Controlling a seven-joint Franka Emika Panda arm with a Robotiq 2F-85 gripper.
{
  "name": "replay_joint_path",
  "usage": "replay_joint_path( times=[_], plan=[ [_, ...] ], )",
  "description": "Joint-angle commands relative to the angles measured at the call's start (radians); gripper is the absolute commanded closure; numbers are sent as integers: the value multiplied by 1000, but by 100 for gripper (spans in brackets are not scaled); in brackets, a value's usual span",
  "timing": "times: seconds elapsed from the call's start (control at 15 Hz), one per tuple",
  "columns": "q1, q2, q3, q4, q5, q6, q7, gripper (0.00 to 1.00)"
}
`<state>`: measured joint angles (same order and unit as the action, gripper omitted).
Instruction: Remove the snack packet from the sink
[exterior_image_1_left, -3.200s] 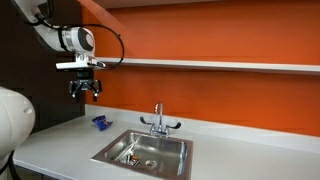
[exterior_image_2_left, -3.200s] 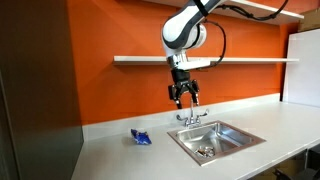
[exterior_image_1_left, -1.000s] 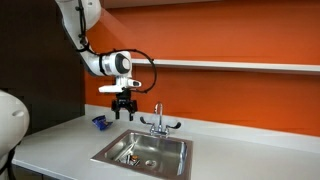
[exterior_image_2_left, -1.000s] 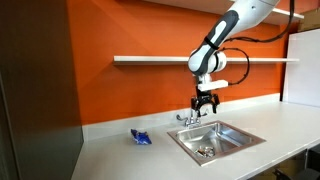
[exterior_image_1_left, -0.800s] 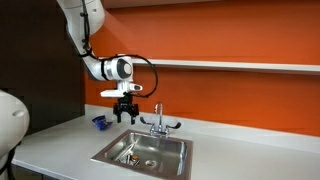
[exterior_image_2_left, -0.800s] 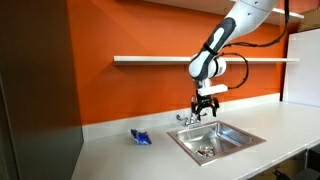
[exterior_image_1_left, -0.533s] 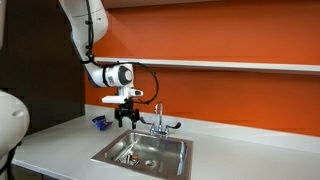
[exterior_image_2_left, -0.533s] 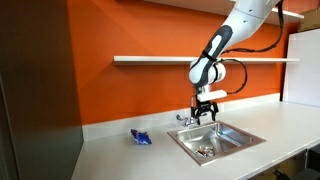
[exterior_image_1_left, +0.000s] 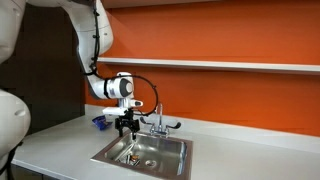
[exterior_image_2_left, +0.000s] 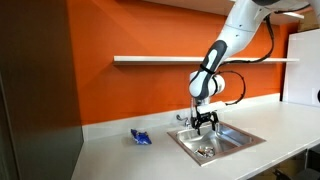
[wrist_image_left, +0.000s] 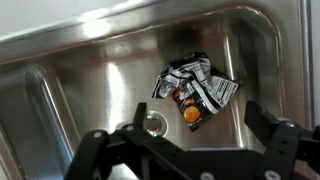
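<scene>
The snack packet (wrist_image_left: 197, 89) lies crumpled on the floor of the sink (wrist_image_left: 60, 110), dark with silvery patches and an orange spot, beside the round drain (wrist_image_left: 152, 123). It also shows in the basin in both exterior views (exterior_image_1_left: 131, 158) (exterior_image_2_left: 205, 151). My gripper (wrist_image_left: 196, 125) is open and empty, hanging over the basin with its fingers either side of the packet and above it. In the exterior views the gripper (exterior_image_1_left: 126, 127) (exterior_image_2_left: 205, 124) is just above the sink (exterior_image_1_left: 172, 147) (exterior_image_2_left: 240, 134), next to the chrome faucet (exterior_image_1_left: 158, 119).
A small bright blue object (exterior_image_1_left: 100, 122) (exterior_image_2_left: 140, 137) lies on the white counter beside the sink. An orange wall with a white shelf (exterior_image_1_left: 230, 66) (exterior_image_2_left: 150, 60) runs behind. The faucet stands at the sink's back edge, close to the gripper.
The arm has swung from above the counter over to the sink and come down; the gripper now hangs low over the basin. The packet and blue object have not moved.
</scene>
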<state>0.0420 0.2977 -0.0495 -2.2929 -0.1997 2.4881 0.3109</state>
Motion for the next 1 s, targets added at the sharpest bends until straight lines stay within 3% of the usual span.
replay_joint_path(
  times=[0.0,0.93],
  plan=[
    [27,67,-25,31,-15,39,37,0],
    [59,291,-41,126,63,156,10,0]
  ],
)
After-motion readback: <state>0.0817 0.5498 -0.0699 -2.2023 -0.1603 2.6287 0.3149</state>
